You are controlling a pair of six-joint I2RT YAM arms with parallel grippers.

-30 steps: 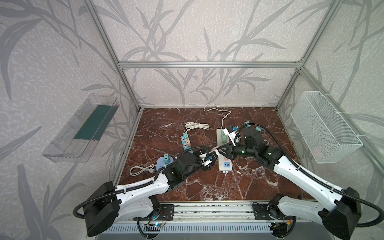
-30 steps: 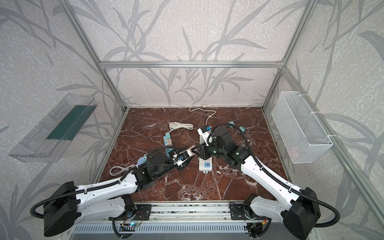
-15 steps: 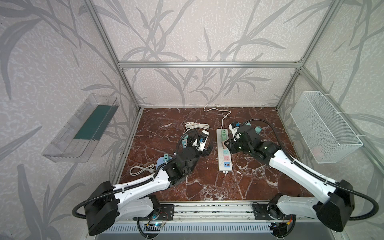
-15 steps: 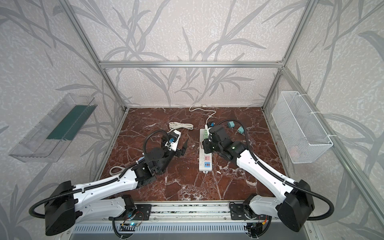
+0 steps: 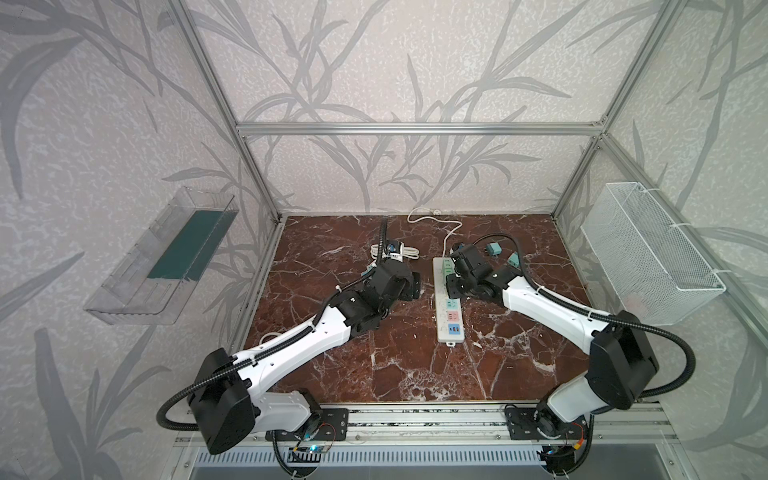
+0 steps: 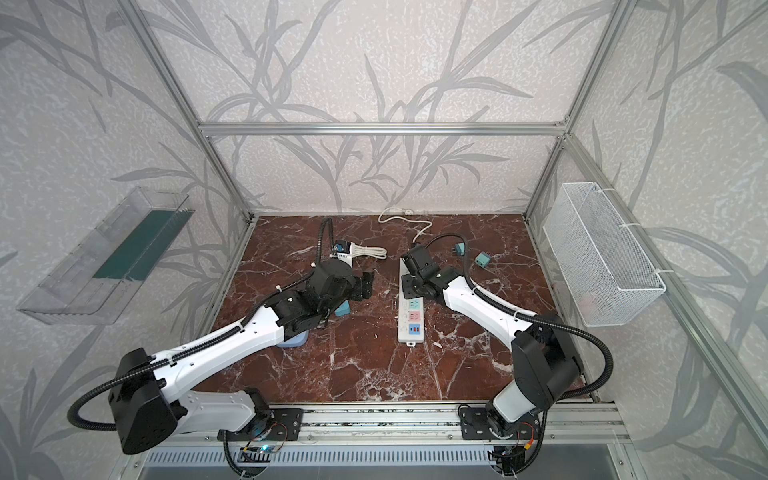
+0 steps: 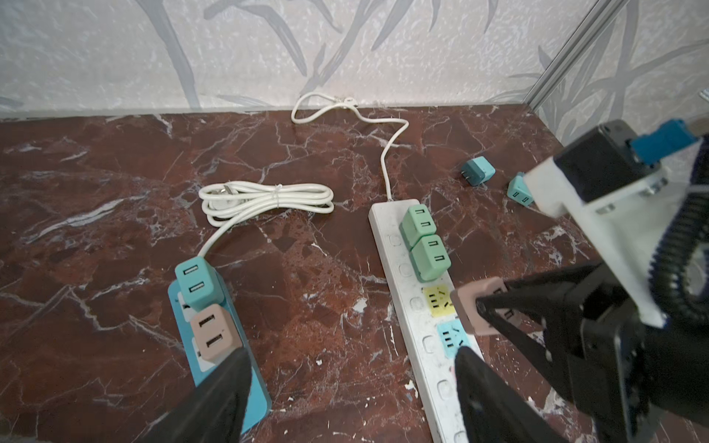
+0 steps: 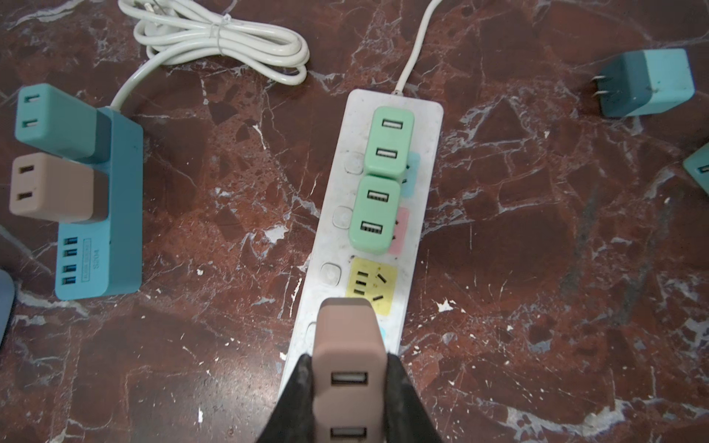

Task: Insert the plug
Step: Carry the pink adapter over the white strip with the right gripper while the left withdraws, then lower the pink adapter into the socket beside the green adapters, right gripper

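Observation:
My right gripper [image 8: 349,370] is shut on a pinkish-tan USB plug [image 8: 347,345], one finger on each side. The plug hangs just over the white power strip [image 8: 332,245], above its blue socket and just short of the free yellow socket [image 8: 370,284]. Two green plugs [image 8: 387,140] sit in the strip's far sockets. In a top view the right gripper [image 5: 452,286] is over the strip [image 5: 451,332]. My left gripper [image 7: 353,368] stands open and empty above the floor, left of the strip, also seen in a top view [image 5: 411,286].
A blue power strip [image 8: 122,191] with a teal plug and a tan plug lies left of the left gripper, with a coiled white cable [image 7: 268,197] behind it. Two loose teal plugs [image 5: 494,249] lie at the back right. A wire basket [image 5: 648,253] hangs on the right wall.
The two grippers met over the strip a second ago. My left gripper has since opened and drawn back to the left, while the right gripper keeps the tan plug over the strip.

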